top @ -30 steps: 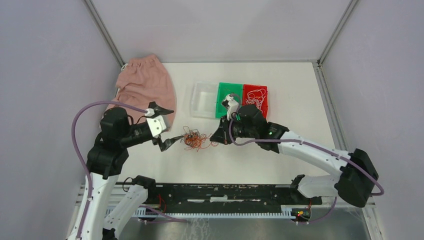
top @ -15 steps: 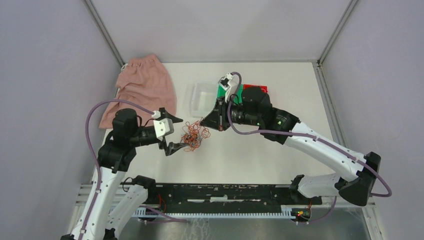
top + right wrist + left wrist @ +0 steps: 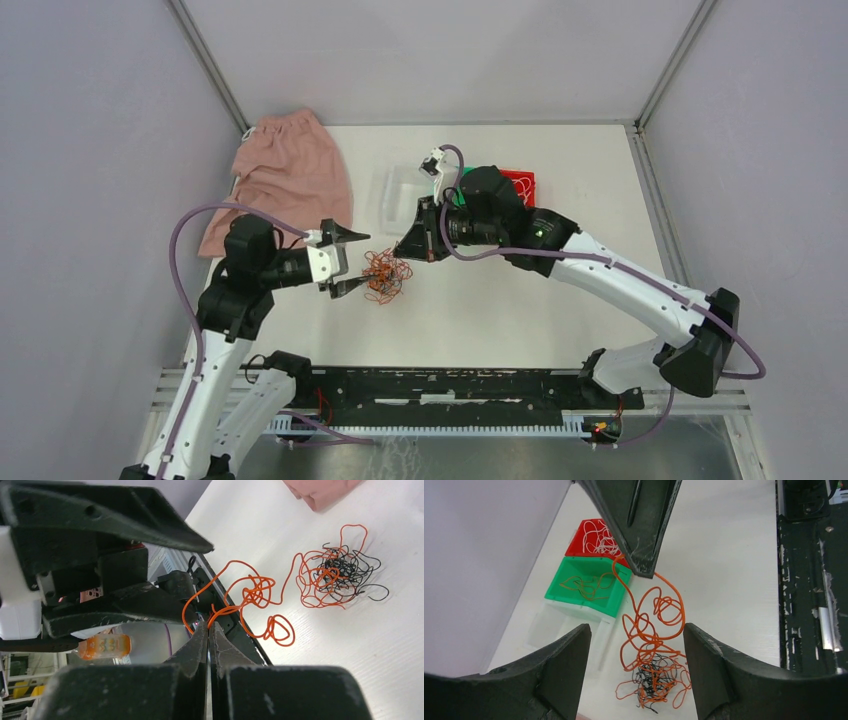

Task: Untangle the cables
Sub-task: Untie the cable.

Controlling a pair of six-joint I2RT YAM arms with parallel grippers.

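Table (image 3: 560, 300): white work surface, with both arms reaching over its left-centre.
Pink cloth (image 3: 285, 175): lies at the far-left corner, apart from the work.
Bins: a clear tray (image 3: 395, 195), green bin (image 3: 589, 587) and red bin (image 3: 594, 535) stand side by side at the far edge. The green one holds orange strands and the red one holds white.
Right gripper (image 3: 207, 627): fingers pressed together, pinching one orange strand (image 3: 644, 605). A second ago it sat low, beside the clump's right. It has since risen and swung toward the clear tray, drawing the strand out.
Left gripper (image 3: 636, 630): fingers spread, held high above the clump without visibly touching it. A second ago it stood to the clump's left and wider apart. It has since moved in and begun to narrow.
Cables (image 3: 383, 278): a clump of orange and black strands on the table, well below the left fingers.
Orange strand, detail: runs in loose loops from the right fingertips down to the clump, its lower end still knotted in.
Assessment: one strand is partly freed. The left gripper appears set to close on the raised orange strand.
Risk: if the pull continues, the whole clump may lift with the strand.
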